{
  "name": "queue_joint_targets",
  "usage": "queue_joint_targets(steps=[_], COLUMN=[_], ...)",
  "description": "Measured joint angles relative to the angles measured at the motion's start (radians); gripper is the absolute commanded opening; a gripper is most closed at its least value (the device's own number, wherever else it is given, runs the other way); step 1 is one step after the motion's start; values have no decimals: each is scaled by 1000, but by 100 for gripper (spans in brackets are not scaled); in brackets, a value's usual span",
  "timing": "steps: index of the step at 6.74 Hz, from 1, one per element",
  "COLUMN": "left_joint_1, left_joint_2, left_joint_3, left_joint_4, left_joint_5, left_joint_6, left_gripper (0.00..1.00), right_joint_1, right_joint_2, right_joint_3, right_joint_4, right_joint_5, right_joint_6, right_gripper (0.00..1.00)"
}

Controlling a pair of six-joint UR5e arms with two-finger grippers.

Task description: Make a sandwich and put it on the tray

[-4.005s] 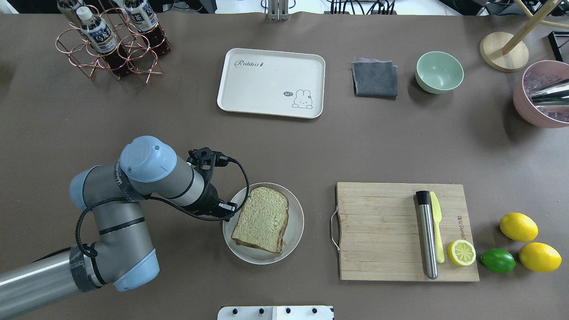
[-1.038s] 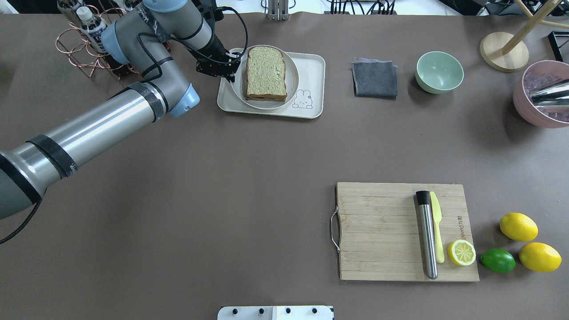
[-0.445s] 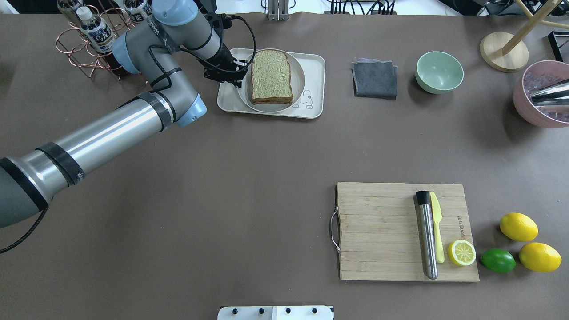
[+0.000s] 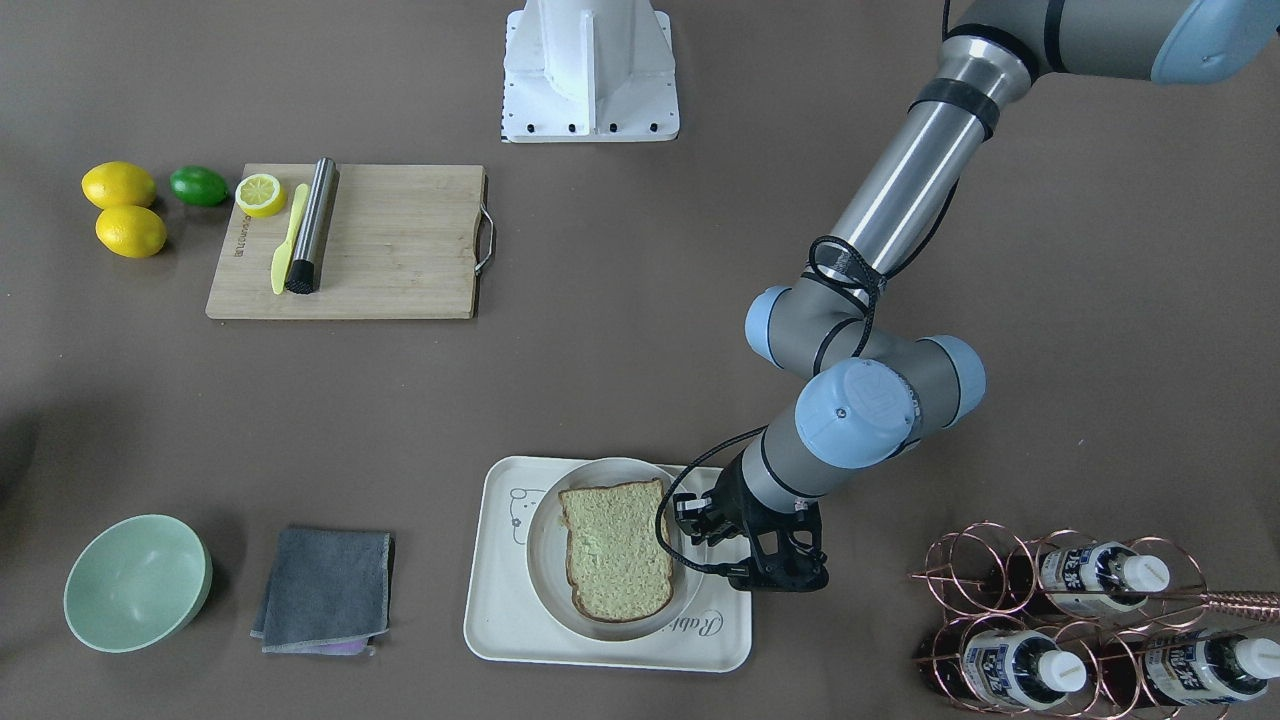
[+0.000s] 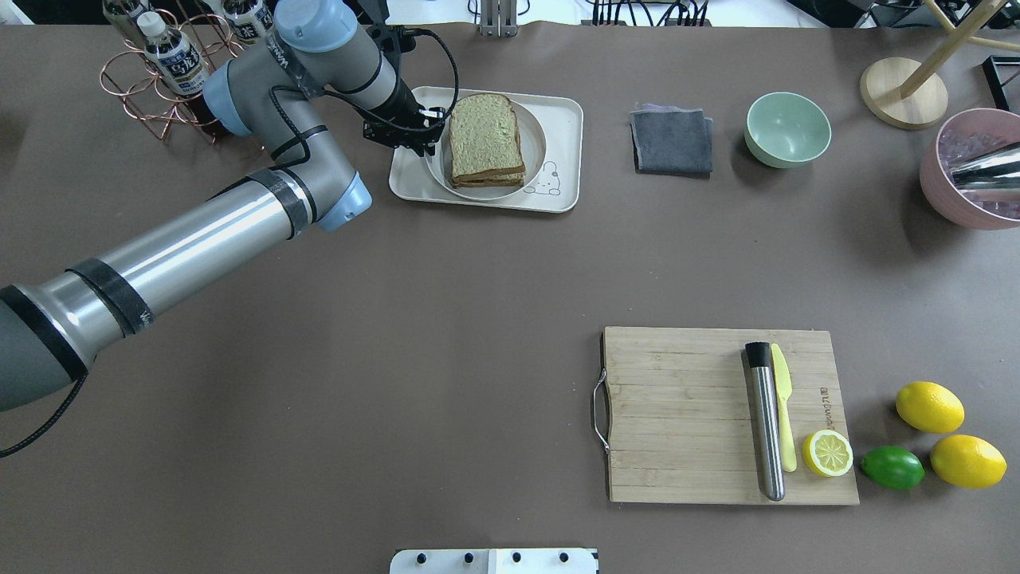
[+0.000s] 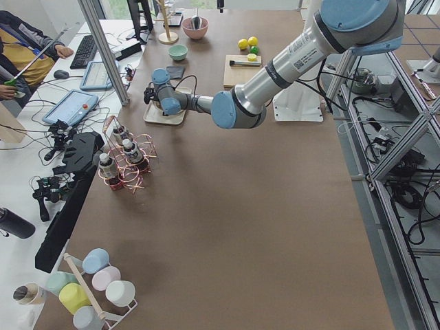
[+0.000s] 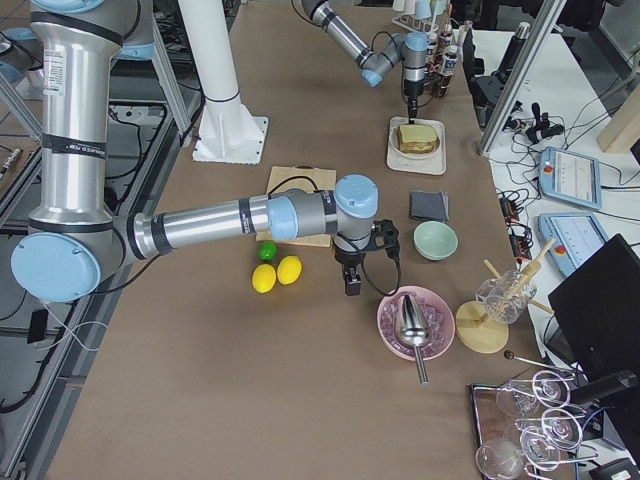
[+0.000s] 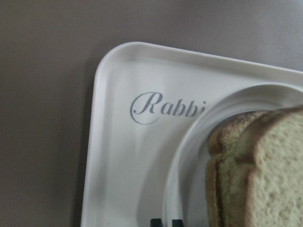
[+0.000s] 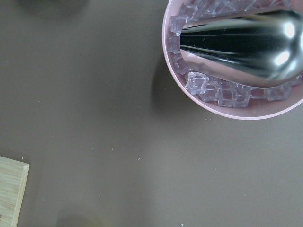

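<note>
The sandwich (image 5: 486, 137), two tan bread slices stacked, lies on a round white plate (image 5: 535, 135). The plate sits over the cream tray (image 5: 562, 191) at the far side of the table. The egg is hidden between the slices. My left gripper (image 5: 430, 137) is starting to open at the plate's left rim. In the left wrist view its fingertips (image 8: 163, 222) are at the plate (image 8: 189, 156) beside the "Rabbit" script on the tray (image 8: 118, 142). My right gripper (image 7: 352, 285) hangs near the pink bowl; I cannot tell whether it is open or shut.
A copper bottle rack (image 5: 183, 72) stands close to my left arm's elbow. A grey cloth (image 5: 673, 142), green bowl (image 5: 787, 129) and pink ice bowl (image 5: 968, 171) lie right of the tray. A cutting board (image 5: 685, 414) holds a muddler and knife; lemons and a lime lie beside it.
My left arm has carried the plate with the sandwich from the near left of the table out to the tray. In the last half second it barely shifted.
</note>
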Motion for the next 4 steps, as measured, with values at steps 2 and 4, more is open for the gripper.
queue_joint_targets(steps=[2, 4], left_joint_1=[-19, -40], left_joint_2=[16, 135], left_joint_3=[-52, -257], left_joint_4=[-2, 42], left_joint_5=[-11, -22], left_joint_6=[-39, -76], left_gripper=[71, 72], right_joint_1=[0, 0], right_joint_2=[3, 7], right_joint_3=[1, 3], right_joint_4=[0, 1], right_joint_5=[0, 0], right_joint_6=[1, 1], right_gripper=[100, 100])
